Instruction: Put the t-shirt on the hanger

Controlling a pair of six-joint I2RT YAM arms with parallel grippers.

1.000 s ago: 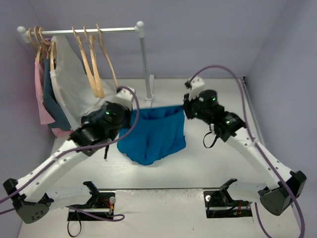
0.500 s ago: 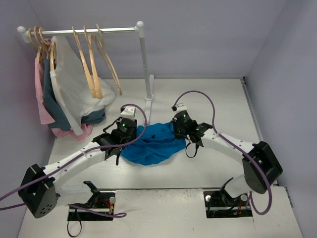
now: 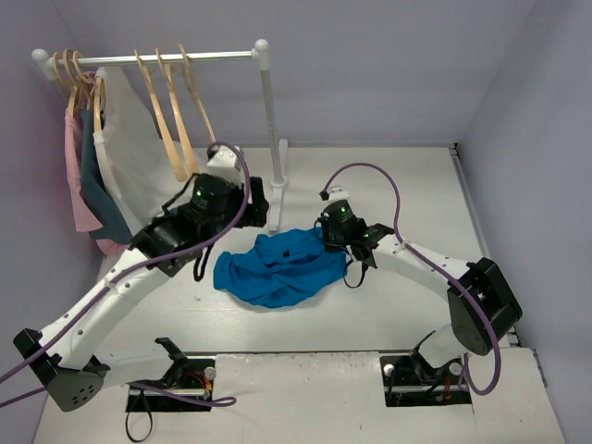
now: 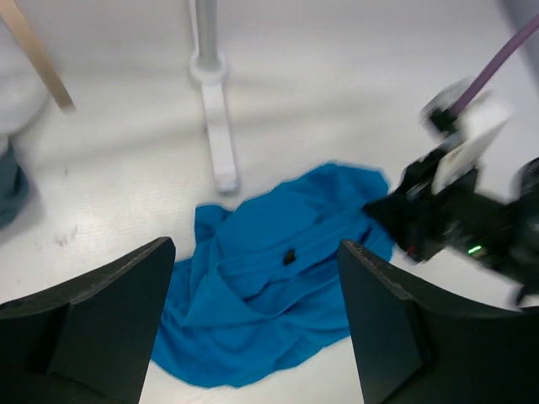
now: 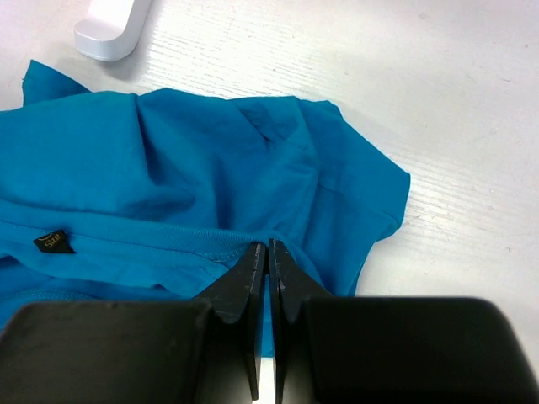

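Note:
The bright blue t-shirt (image 3: 277, 270) lies crumpled on the white table, in front of the rack's foot. My right gripper (image 3: 326, 242) is low at the shirt's right side, and in the right wrist view it (image 5: 269, 246) is shut on a stitched edge of the t-shirt (image 5: 168, 177). My left gripper (image 3: 257, 202) hangs above and behind the shirt's left side. Its fingers are wide open and empty (image 4: 255, 248), with the t-shirt (image 4: 278, 295) on the table below them. Three bare pale wooden hangers (image 3: 176, 111) hang on the rail; the tip of one hanger (image 4: 38, 55) shows in the left wrist view.
The rail (image 3: 166, 57) rests on a white post (image 3: 270, 120) with a flat foot (image 3: 277, 190) just behind the shirt. White (image 3: 139, 157), dark teal (image 3: 97, 185) and pink (image 3: 79, 176) garments hang at the rack's left end. Walls close the back and right.
Both grippers lowered the spread t-shirt onto the table. The left gripper then opened, let go and rose back toward the rack. The right gripper stayed shut on the shirt.

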